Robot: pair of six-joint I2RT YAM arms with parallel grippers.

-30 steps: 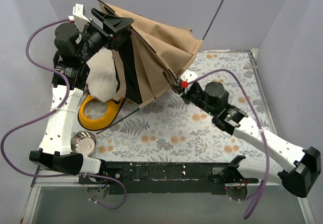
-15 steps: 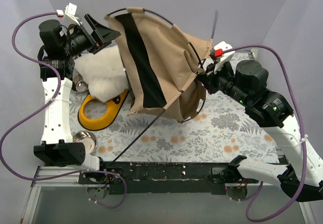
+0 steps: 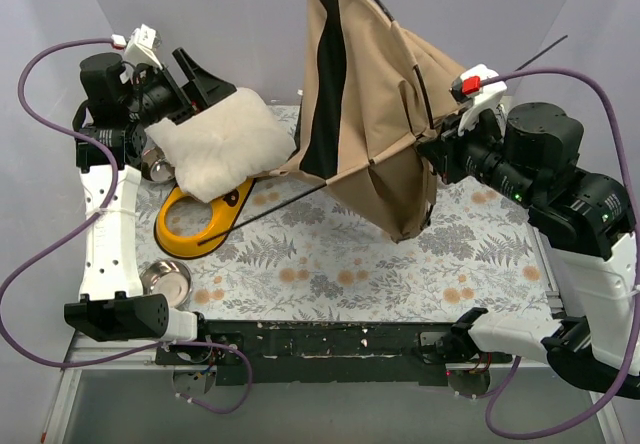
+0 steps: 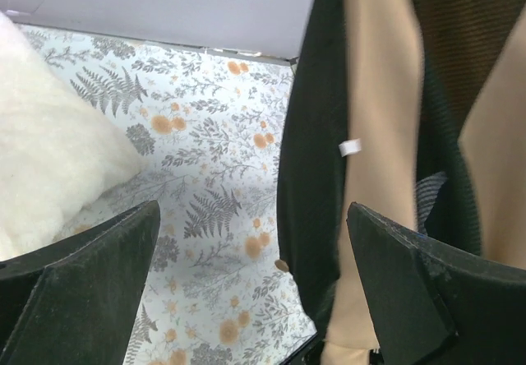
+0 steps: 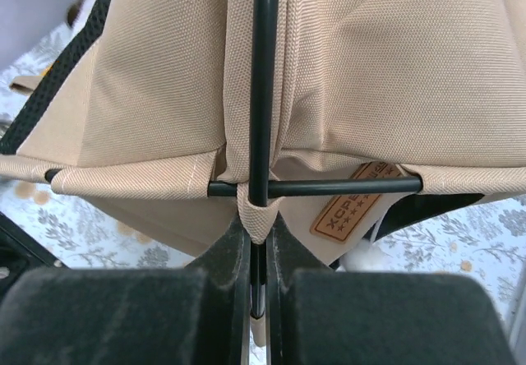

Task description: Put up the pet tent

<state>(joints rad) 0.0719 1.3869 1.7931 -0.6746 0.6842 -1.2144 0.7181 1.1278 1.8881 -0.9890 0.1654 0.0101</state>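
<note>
The pet tent, tan fabric with a dark band and thin black poles, hangs partly unfolded above the back middle of the table. My right gripper is shut on one of its black poles, just below a pole crossing and a webbing loop. A tan label patch and a white pom-pom show beside the right fingers. My left gripper stands open at the back left, over the fluffy white cushion, holding nothing. In the left wrist view the tent hangs apart from the wide open gripper.
A yellow bowl stand lies under the cushion's near edge. One metal bowl sits near the left arm's base. A loose black pole runs from the tent towards the stand. Grey walls close the back and sides.
My left gripper opened, let go of the tent and drew back left. The right arm lifted the tent up and to the right, baring the cushion.
</note>
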